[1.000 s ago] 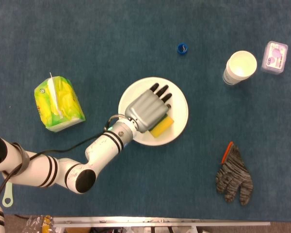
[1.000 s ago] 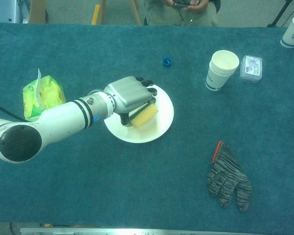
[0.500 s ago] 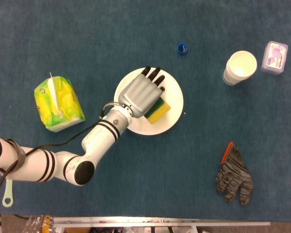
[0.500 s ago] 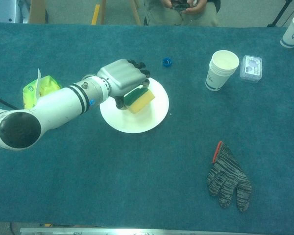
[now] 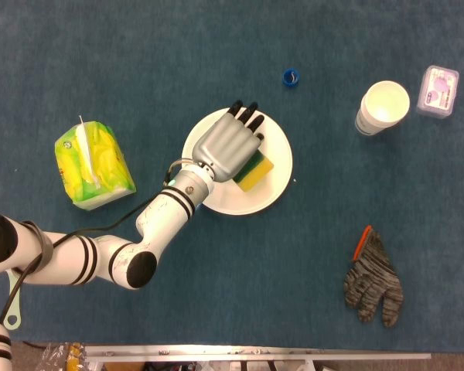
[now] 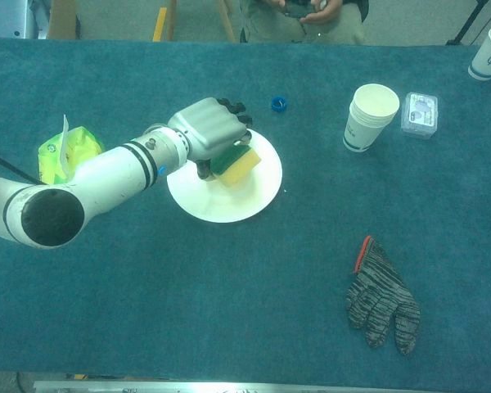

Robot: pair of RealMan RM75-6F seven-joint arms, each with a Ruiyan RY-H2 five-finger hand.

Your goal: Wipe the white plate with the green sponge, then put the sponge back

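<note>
The white plate [image 5: 251, 193] [image 6: 229, 201] sits on the blue cloth near the table's middle. On it lies the sponge [image 5: 254, 169] [image 6: 239, 166], yellow with a green layer on top. My left hand [image 5: 230, 144] [image 6: 210, 128] grips the sponge from above and presses it onto the far half of the plate, its dark fingertips [image 5: 244, 112] reaching the far rim. My right hand is in neither view.
A green tissue pack [image 5: 94, 165] lies left of the plate. A blue bottle cap [image 5: 291, 76] is beyond it. A paper cup [image 5: 383, 107] and small plastic box [image 5: 438, 90] stand far right. A grey glove [image 5: 373, 281] lies near right.
The hand slid the sponge from the plate's near-right part toward its far side, and the plate shifted slightly left and away. In the last half second the hand kept moving slowly.
</note>
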